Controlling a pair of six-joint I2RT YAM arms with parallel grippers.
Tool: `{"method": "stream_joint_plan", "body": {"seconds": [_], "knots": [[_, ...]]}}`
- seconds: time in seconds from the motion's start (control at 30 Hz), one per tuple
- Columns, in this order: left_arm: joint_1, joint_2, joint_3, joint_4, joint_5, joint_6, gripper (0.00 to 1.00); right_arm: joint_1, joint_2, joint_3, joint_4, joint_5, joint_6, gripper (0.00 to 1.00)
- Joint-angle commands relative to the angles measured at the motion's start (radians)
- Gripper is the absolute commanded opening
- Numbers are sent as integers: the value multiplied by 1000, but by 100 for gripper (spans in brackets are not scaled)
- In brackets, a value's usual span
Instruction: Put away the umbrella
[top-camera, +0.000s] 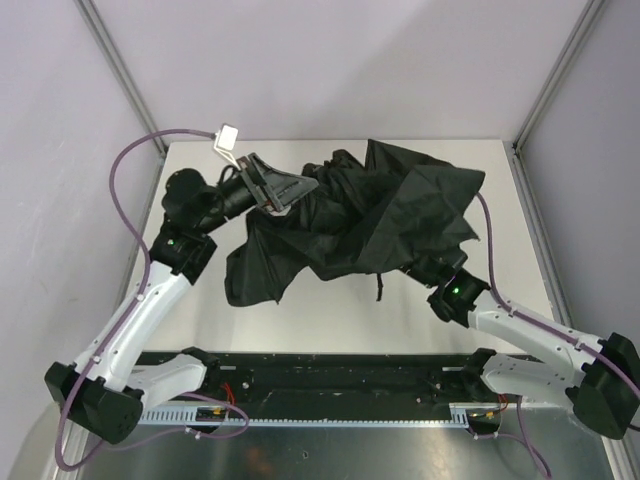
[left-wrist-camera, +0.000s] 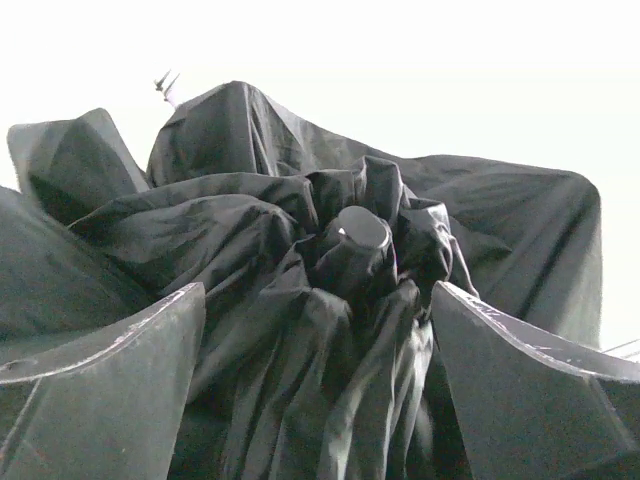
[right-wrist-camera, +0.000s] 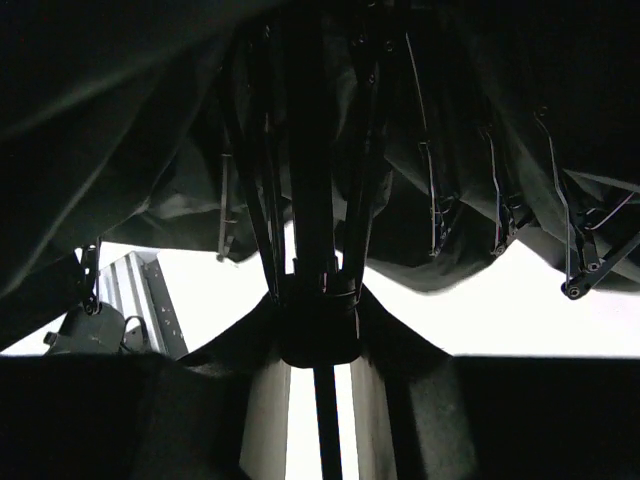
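Note:
The black umbrella (top-camera: 370, 215) is held half-collapsed and crumpled above mid-table. My left gripper (top-camera: 287, 188) is open at the canopy's upper left edge. In the left wrist view its fingers (left-wrist-camera: 100, 390) stand wide apart on either side of bunched canopy fabric (left-wrist-camera: 300, 360), and the umbrella's top cap (left-wrist-camera: 356, 238) sits just beyond them. My right gripper is hidden under the canopy in the top view; only its wrist (top-camera: 455, 292) shows. In the right wrist view my right gripper (right-wrist-camera: 318, 325) is shut on the umbrella's runner (right-wrist-camera: 318, 335), with the thin shaft (right-wrist-camera: 326, 430) running between the fingers and the ribs (right-wrist-camera: 430, 200) spread above.
The purple cable and white camera are fixed to my left arm. A black and metal rail (top-camera: 330, 400) runs along the near edge and also shows in the right wrist view (right-wrist-camera: 140, 290). Metal frame posts (top-camera: 545, 90) stand at the back corners.

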Motion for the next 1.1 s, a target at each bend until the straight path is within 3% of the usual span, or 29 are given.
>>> {"method": "stream_joint_plan", "body": {"seconds": [0.0,0.2,0.43,0.57,0.77,0.87,1.0,1.07], "knots": [[74,-32,0,56,175,-35,98,-105,-22,25,158,-356,45,0],[53,21,24,72,262,-56,99,-150,-4,25,167,-482,112,0],[-34,13,41,140,220,61,99,-153,83,60,238,-645,221,0],[-59,39,58,221,280,87,99,-155,125,94,238,-748,263,0],[-76,111,77,253,350,57,97,-158,140,116,251,-802,303,0],[-77,143,83,266,353,18,79,-159,143,117,252,-812,314,0],[-79,156,87,301,328,-16,40,-158,143,117,221,-779,303,0],[-78,145,81,311,299,-26,21,-158,132,117,167,-719,283,8]]}}
